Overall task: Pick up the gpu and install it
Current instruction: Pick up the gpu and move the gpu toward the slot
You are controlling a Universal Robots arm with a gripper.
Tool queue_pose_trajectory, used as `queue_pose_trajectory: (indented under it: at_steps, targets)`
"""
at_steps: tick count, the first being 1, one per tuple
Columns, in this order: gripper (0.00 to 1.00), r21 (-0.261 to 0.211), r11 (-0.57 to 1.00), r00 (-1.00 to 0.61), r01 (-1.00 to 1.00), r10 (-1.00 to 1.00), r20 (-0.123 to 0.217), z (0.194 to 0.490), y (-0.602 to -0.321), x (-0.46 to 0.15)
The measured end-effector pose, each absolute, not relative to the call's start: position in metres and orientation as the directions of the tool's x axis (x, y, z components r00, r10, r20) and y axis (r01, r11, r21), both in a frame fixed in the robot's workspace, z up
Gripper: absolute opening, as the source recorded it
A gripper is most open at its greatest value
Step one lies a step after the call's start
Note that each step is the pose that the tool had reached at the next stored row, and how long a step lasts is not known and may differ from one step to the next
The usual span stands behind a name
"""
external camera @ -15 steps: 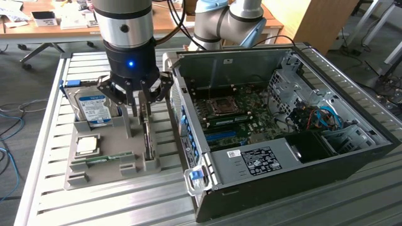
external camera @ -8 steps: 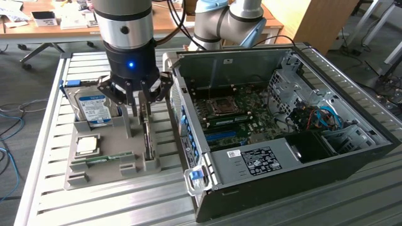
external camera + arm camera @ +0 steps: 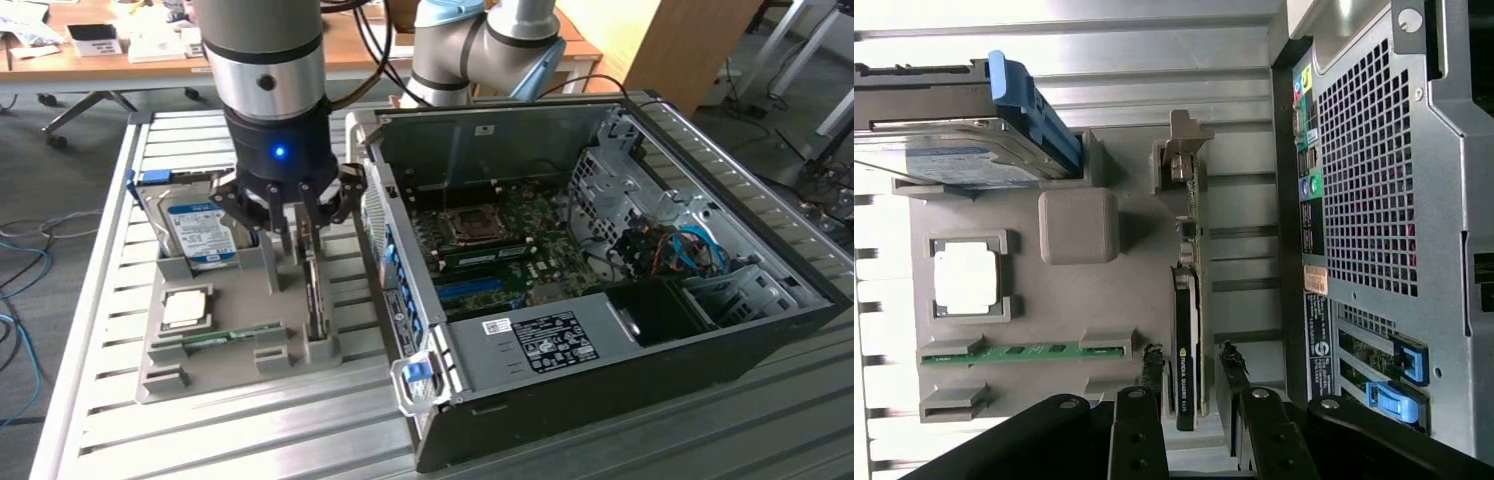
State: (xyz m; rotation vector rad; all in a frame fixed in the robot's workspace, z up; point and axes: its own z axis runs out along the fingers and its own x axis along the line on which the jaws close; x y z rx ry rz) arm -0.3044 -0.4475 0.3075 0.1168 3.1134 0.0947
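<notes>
Fingers (image 3: 1137,430) of the end effector (image 3: 1189,352) sit nearest the lens in the wrist view, black and spread. One stands on each face of the gpu (image 3: 1185,320), with a sliver of gap showing on both sides. The jaws stand part open and grip nothing.

In the exterior view the end effector (image 3: 296,268) hangs straight down over the same card. The gpu (image 3: 316,300) stands on its long edge in a slot of the grey holder (image 3: 227,372) rather than lying flat. That upright stance looks deliberate: it offers both broad faces to a pinch from above, and grey end posts keep it from toppling. The hard drive (image 3: 200,230) is likewise propped in its own bay. The processor (image 3: 184,308) and the memory stick (image 3: 220,337) lie low in shallow pockets, each apart from the card (so nothing crowds the finger on that side).

The other side is tighter. There the holder's edge runs just beside the computer case (image 3: 747,330), whose perforated rear wall rises near the outer finger. Above the card the way is open. The case lies on its side on the table (image 3: 267,440) with its open face up, so the motherboard (image 3: 507,250) can be reached from overhead, ringed by metal walls.
</notes>
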Motion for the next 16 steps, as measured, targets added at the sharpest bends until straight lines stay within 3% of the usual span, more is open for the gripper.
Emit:
queue_pose_trajectory:
  at_steps: [16]
  targets:
    - [0.36, 0.062, 0.995, -0.997, 0.074, 0.076, -0.022, 0.2991, -0.4475, -0.3045]
